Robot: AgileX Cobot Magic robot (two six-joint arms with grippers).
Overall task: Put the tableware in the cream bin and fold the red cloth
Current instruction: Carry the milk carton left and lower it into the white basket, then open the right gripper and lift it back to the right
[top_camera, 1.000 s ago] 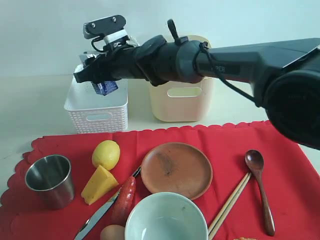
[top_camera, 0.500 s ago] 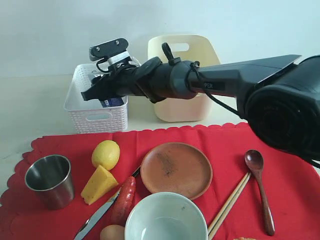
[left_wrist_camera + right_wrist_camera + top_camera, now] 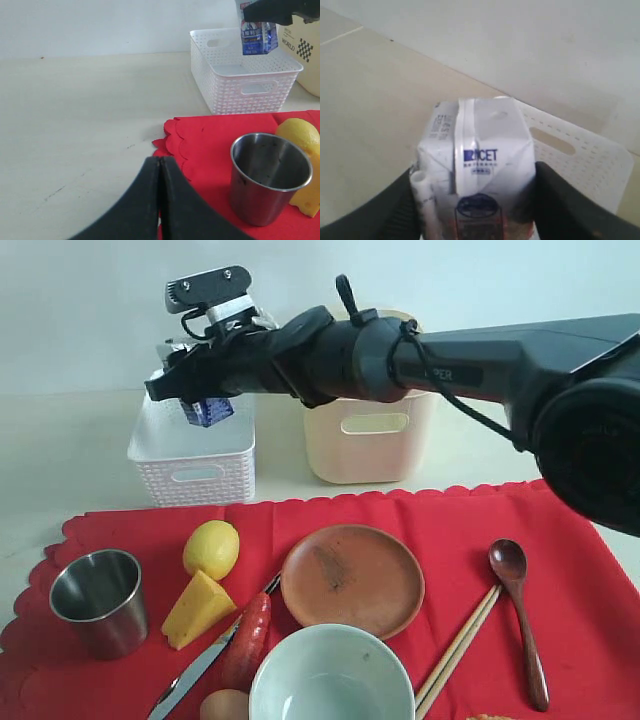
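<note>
Tableware (image 3: 352, 578) atop red cloth (image 3: 450, 530), bin (image 3: 370, 455) seemingly upright

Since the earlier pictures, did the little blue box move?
Yes. The blue box dipped lower toward the white basket, then lifted back above its rim.

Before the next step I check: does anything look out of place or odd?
The right gripper holds the small blue-white carton in the air above the white lattice basket; odd, because it is neither dish nor cutlery.
</note>
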